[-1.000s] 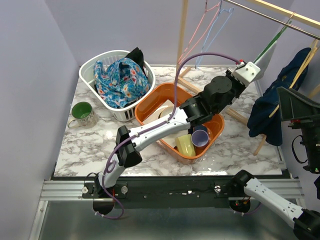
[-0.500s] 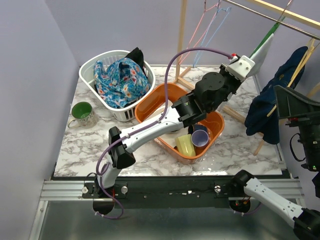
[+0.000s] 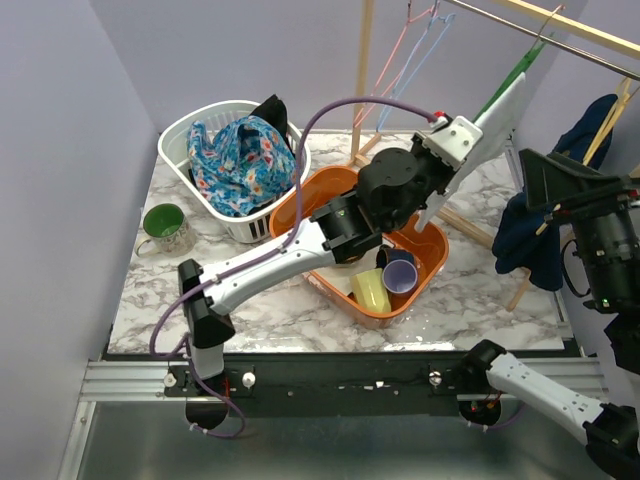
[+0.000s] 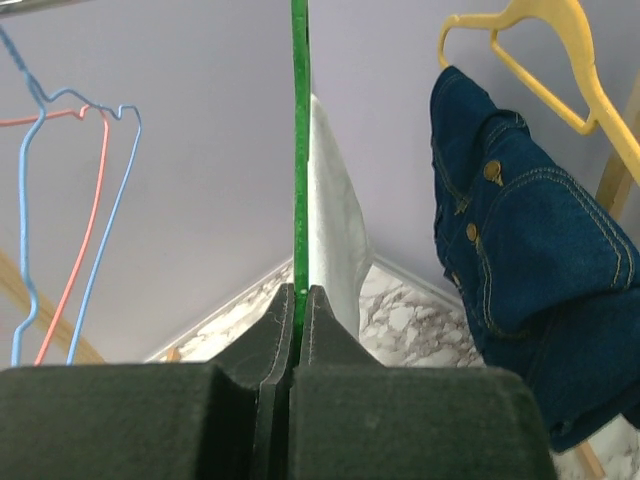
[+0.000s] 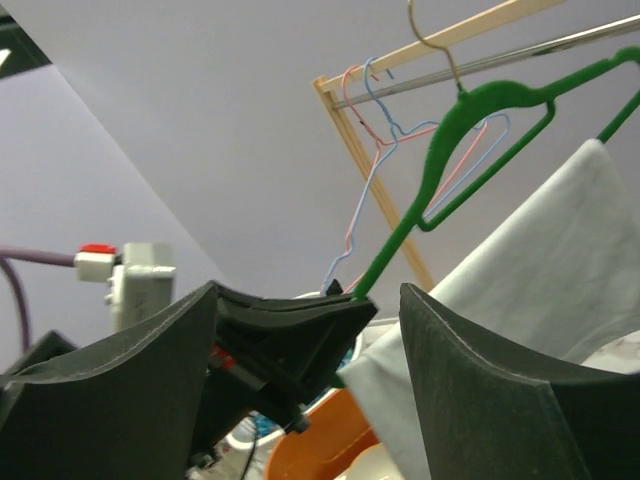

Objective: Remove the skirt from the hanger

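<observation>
Skirt (image 5: 520,260), plain white, smooth, hangs slanted on green hanger (image 5: 480,105) from the rack (image 3: 366,60), over the bench (image 3: 200,290) at back right. Your left claw (image 4: 298,300) is clamped on the hanger; your right claw (image 5: 308,300) is apart beside the cloth.

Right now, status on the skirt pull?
Left gripper shut on green hanger. Right gripper open, facing white skirt. Skirt not yet off. Denim jacket alongside.
</observation>
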Motion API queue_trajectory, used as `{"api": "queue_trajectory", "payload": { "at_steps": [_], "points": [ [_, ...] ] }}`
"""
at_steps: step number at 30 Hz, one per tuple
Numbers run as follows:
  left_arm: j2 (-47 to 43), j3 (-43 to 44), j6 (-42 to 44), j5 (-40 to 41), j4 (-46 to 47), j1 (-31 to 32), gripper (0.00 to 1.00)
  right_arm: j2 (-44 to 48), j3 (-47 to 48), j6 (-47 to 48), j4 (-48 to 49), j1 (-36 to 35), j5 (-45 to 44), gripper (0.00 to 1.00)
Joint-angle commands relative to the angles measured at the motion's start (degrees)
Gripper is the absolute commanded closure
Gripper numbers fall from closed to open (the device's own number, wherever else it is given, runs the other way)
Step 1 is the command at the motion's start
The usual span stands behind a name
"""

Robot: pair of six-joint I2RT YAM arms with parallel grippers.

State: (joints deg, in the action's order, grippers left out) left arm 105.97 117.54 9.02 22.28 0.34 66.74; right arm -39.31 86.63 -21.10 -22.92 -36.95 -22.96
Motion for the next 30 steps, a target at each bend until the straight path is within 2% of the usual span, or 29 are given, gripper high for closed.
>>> {"api": "queue_trajectory", "payload": {
  "at_steps": [1, 12, 16, 21, 30],
  "points": [
    [-9.19, -6.26, 1.26, -0.49, 3.44, -0.12, 1.00, -4.72, 3.19, 5.72, -0.02, -0.14, 0.73, 0.22],
    [-21.50, -18.47, -1.37, -3.56, -1.39, -0.12, 1.00, -15.70, 13.56, 3.81, -4.59, -0.05, -0.59, 0.34],
    [-26.51, -23.40, -2.42, -4.52, -0.60, -0.12, 1.00, -16.32, 10.42, -3.75, -3.19, -0.14, 0.46, 0.41],
    [-29.15, -26.39, -3.48, -6.02, -0.60, -0.12, 1.00, -17.64, 7.33, -13.42, -0.65, -0.14, 4.22, 0.41],
    [-31.62, -29.64, -4.97, -7.96, 1.68, -0.03, 1.00, -21.33, 5.21, -20.38, 2.97, -0.14, 3.98, 0.41]
  ]
}}
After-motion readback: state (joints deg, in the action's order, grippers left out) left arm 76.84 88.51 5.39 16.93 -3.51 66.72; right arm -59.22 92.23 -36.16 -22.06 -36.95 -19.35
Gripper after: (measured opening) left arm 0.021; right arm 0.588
